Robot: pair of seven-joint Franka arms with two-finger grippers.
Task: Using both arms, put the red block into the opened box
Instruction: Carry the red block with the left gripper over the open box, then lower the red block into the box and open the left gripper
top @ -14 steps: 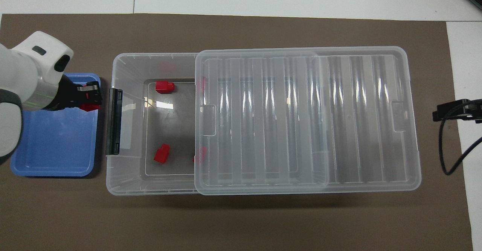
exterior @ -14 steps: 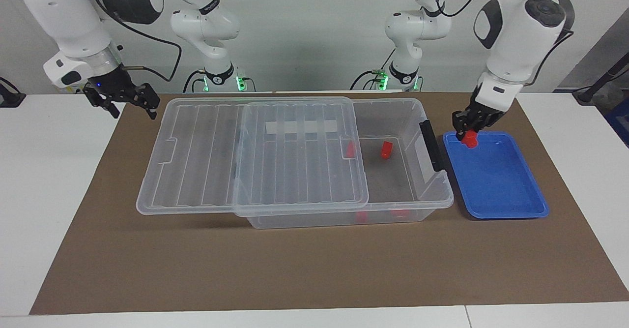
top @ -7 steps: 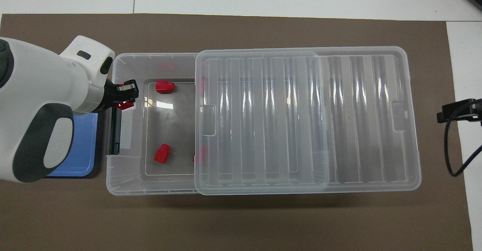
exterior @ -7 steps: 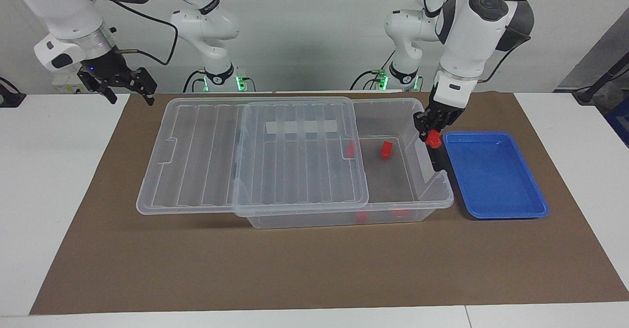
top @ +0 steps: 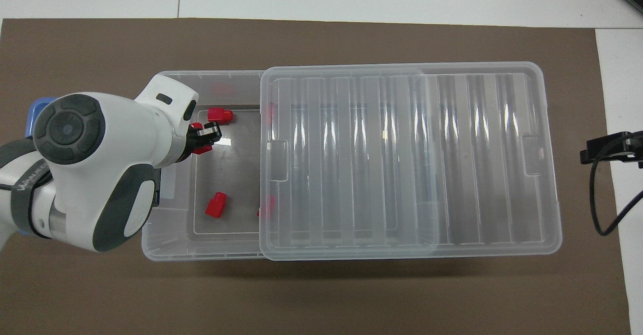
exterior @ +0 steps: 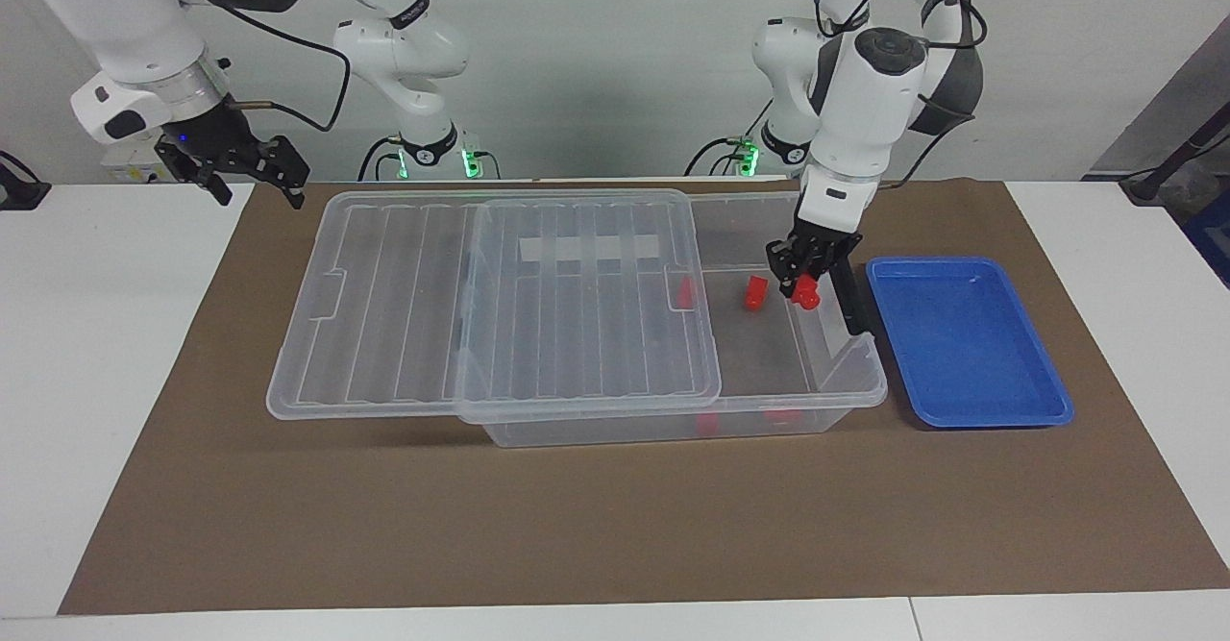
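A: What is changed from a second ago?

B: The red block (exterior: 805, 293) is carried off the blue tray (exterior: 999, 401), right of centre in the facing view, and across the black handle (exterior: 846, 290). It is now held over the open end of the box (exterior: 826, 401), pinched in the jaws of the left gripper (exterior: 803, 285).

A: And the lid?

B: The lid (exterior: 500, 314) is left slid toward the frame's left, so the opening is kept clear. Other red blocks are seen already inside — one (exterior: 756, 292) just beside the held block.

A: The other arm?

B: The right gripper (exterior: 252, 183) is parked at the upper left, jaws spread, nothing held.

A: So what remains?

B: Only the release, by the look of it — the block is judged ready to be lowered and let go.
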